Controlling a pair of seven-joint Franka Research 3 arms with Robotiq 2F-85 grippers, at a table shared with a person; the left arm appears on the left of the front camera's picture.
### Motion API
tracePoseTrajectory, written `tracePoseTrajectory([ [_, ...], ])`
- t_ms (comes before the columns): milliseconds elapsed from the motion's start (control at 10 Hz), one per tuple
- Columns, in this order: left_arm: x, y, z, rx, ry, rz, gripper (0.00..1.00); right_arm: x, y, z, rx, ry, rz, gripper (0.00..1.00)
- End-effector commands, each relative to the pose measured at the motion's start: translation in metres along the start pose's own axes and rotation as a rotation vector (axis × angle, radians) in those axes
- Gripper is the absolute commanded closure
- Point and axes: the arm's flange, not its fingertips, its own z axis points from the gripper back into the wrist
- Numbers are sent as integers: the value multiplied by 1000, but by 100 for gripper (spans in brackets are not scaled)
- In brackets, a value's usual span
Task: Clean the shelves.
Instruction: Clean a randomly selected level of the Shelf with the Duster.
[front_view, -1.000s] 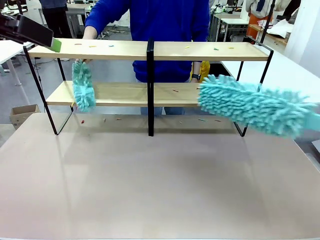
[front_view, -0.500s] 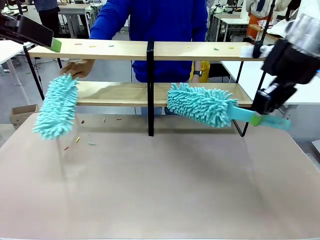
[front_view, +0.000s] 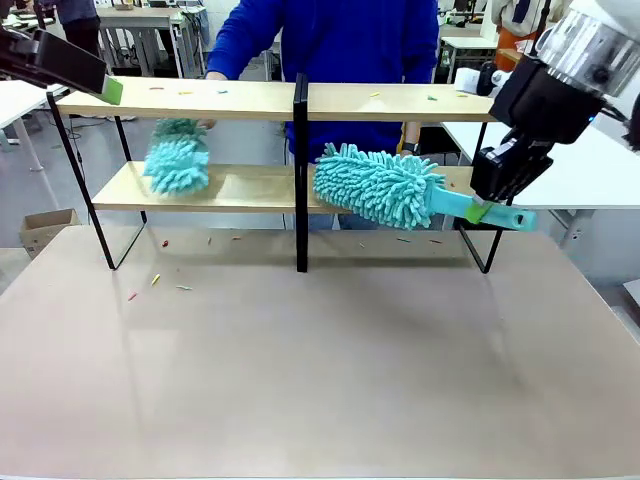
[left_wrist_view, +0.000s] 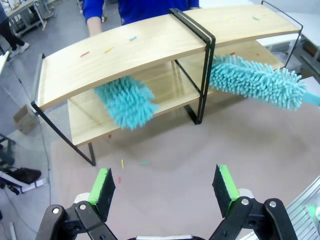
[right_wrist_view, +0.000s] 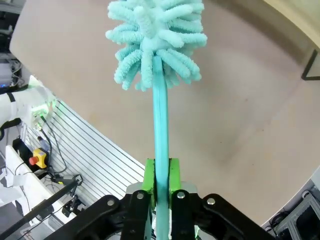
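Note:
The shelves (front_view: 200, 100) stand across the far side of the table, two light-wood boards in a black frame with a centre post. My right gripper (front_view: 487, 207) is shut on the handle of a teal fluffy duster (front_view: 378, 185), whose head lies on the lower board just right of the post. In the right wrist view the handle (right_wrist_view: 160, 130) runs up from the shut right gripper (right_wrist_view: 161, 187). A person in blue holds a second teal duster (front_view: 178, 160) on the lower board's left part. My left gripper (left_wrist_view: 164, 184) hangs open and holds nothing, high above the shelves' (left_wrist_view: 125, 55) left end.
Small coloured bits (front_view: 155, 282) lie on the beige table (front_view: 320, 370) near the shelves' left leg, and more sit on the upper board. A cardboard box (front_view: 45, 225) is on the floor at left. A white table (front_view: 580, 150) stands behind on the right.
My right gripper swept its duster left along the lower board toward the centre post. The person's duster swung off the left end and back onto the board. Bits fell onto the table.

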Motion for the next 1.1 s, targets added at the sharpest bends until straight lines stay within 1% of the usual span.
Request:
tracePoseTrajectory([
  [0,0,0,1,7,-4,5,0,16,-11,-2,48,-75,48,87],
  [100,0,0,1,7,-4,5,0,25,-19,-11,55,-68,53,87],
  [200,0,0,1,7,-4,5,0,31,-26,-21,39,-85,64,87],
  [400,0,0,1,7,-4,5,0,43,-42,-37,2,-167,53,87],
  [500,0,0,1,7,-4,5,0,49,-49,-47,21,-171,43,87],
  [800,0,0,1,7,-4,5,0,53,-58,-63,24,-133,8,87],
  [900,0,0,1,7,-4,5,0,51,-60,-63,12,-119,-22,87],
  [1000,0,0,1,7,-4,5,0,46,-62,-63,-30,-122,-89,87],
])
